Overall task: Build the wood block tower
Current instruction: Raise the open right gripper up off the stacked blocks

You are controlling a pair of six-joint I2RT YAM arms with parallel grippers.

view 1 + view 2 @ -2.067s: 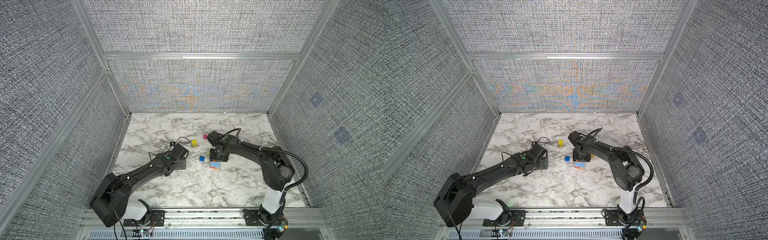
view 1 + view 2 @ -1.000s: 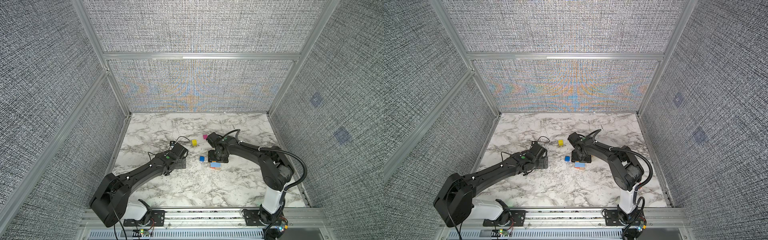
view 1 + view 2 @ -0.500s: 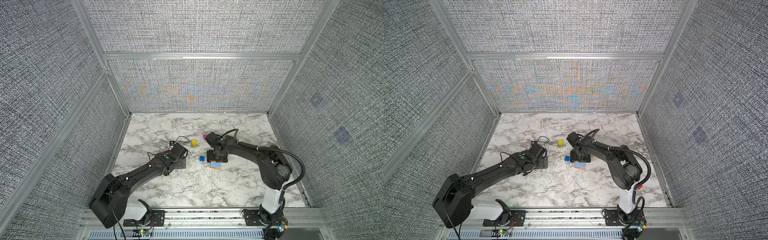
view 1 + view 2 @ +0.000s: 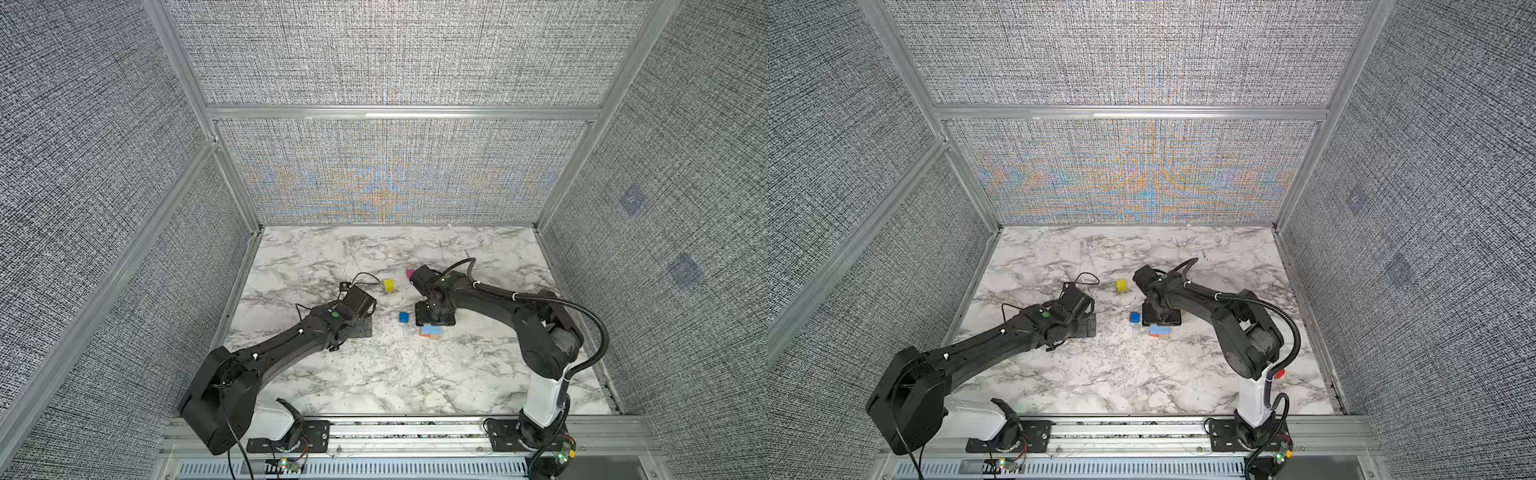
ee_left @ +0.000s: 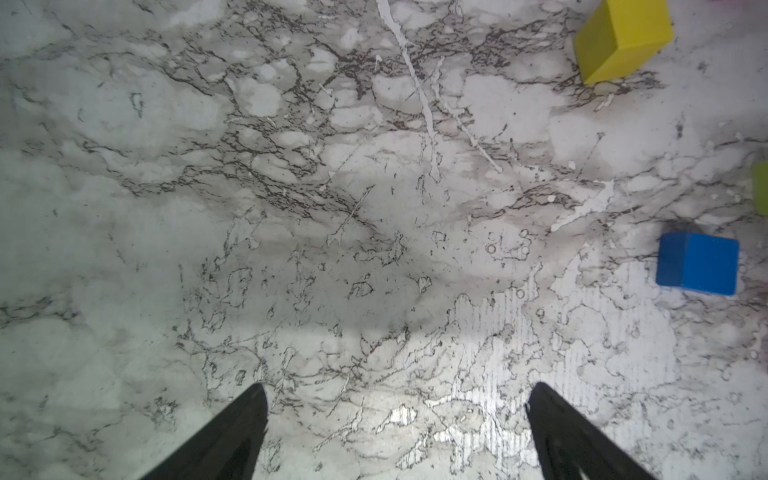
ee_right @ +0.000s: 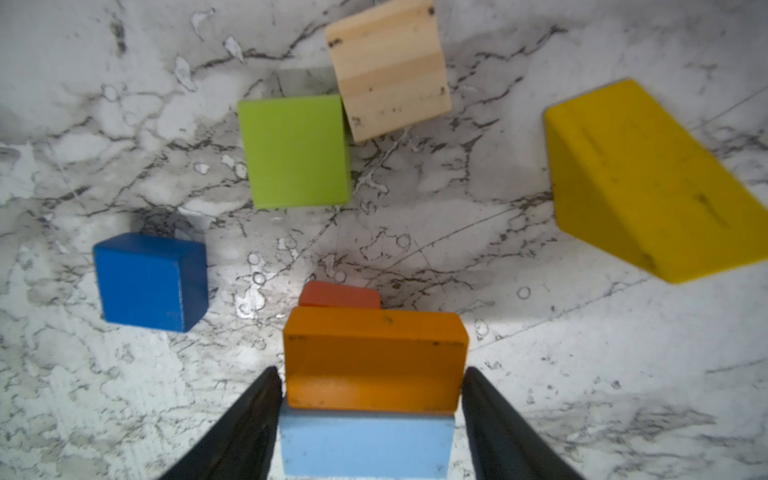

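- We see the tower [image 4: 432,331] barely begun: an orange brick [image 6: 374,357] lying flat beside a light blue brick [image 6: 365,444], over red and tan ones
- Loose on the surface [image 6: 540,374] around it we count a blue cube [image 6: 149,282], a green block [image 6: 295,151] just beside a tan block [image 6: 388,68], and a long yellow block [image 6: 652,183]

A white tabletop [image 4: 374,374] veined like grey marble and scuffed with fine scratches forms the floor of a booth walled on three sides by grey woven panels [image 4: 395,54]. Aluminium framing [image 4: 399,113] joins the panels. A metal rail [image 4: 415,430] and a slotted strip [image 4: 415,469] run along the near edge. Two faint bluish square patches [image 4: 632,200] mark the right-hand wall.
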